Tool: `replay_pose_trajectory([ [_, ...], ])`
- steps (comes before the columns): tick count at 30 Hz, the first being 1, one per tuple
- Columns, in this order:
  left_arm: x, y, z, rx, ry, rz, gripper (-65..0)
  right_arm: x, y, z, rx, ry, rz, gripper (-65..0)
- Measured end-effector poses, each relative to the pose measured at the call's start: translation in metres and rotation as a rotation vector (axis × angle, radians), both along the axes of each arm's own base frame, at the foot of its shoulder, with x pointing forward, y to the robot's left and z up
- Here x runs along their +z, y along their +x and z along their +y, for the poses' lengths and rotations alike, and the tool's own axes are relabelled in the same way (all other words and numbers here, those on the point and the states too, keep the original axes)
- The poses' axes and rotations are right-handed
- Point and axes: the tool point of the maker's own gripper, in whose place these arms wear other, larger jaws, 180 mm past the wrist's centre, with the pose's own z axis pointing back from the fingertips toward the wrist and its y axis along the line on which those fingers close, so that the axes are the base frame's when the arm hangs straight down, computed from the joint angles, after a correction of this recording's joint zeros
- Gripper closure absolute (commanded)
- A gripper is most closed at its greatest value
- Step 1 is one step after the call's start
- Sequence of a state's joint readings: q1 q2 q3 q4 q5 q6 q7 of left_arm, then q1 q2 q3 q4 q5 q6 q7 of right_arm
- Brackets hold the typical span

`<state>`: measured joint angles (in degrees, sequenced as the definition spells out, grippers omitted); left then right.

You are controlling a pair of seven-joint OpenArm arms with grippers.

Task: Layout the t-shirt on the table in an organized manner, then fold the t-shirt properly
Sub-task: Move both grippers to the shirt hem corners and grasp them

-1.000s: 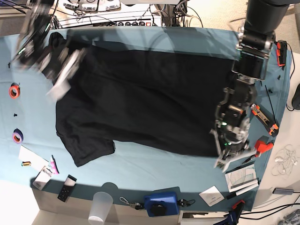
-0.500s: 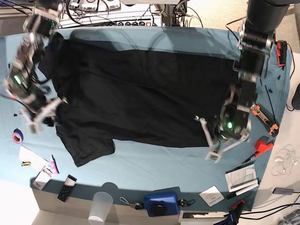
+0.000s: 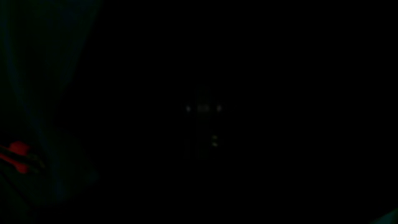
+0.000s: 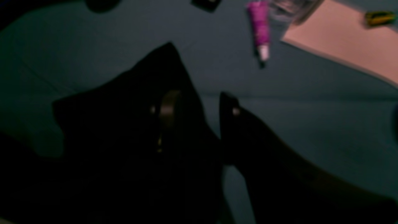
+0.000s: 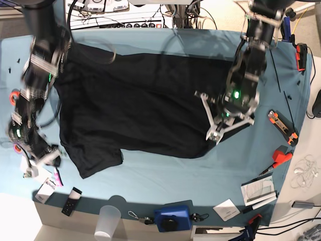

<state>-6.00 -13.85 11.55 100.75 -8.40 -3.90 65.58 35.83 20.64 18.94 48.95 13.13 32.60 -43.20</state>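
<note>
Where cables trail, teal table (image 5: 165,175).

Teal bench (image 5: 150,175) with a shirt and clutter

We see the black t-shirt (image 5: 140,105) spread flat across the middle of the bench; along the near edge lie a clear cup (image 5: 108,221), a blue box (image 5: 172,219) and papers (image 5: 258,190), with tape rolls (image 5: 15,95) at one side and red-handled tools (image 5: 282,126) at the other.

We see a tangle of cables (image 5: 125,12) and power strips behind the far edge | pale floor (image 5: 220,15) beyond them | white surface (image 5: 15,216) at the near left corner | the base view evenly lit, the left wrist view very dark, the right one dim
</note>
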Motion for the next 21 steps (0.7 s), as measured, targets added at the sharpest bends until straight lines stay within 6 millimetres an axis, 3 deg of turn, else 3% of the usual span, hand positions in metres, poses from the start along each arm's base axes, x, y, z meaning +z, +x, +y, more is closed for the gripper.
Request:
replay_pose_trajectory([
  [6, 0.001, 0.001, 0.000, -0.001, -0.001, -0.003, 0.0, -0.015, 0.009, -0.012, -0.039, -0.047, 0.104, -20.2],
  [9, 0.001, 0.001, 0.000, -0.001, -0.001, -0.003, 0.0, -0.029, 0.000, 0.014, 0.123, -0.089, 0.195, -20.2],
  [14, 0.001, 0.001, 0.000, 0.000, -0.001, -0.003, 0.0, -0.037, 0.000, 0.028, 0.194, -0.155, 0.232, -20.2],
  [21, 0.002, 0.002, -0.001, -0.002, -0.006, -0.014, 0.0, -0.044, 0.003, 0.007, 0.084, -0.309, 0.252, -20.2],
])
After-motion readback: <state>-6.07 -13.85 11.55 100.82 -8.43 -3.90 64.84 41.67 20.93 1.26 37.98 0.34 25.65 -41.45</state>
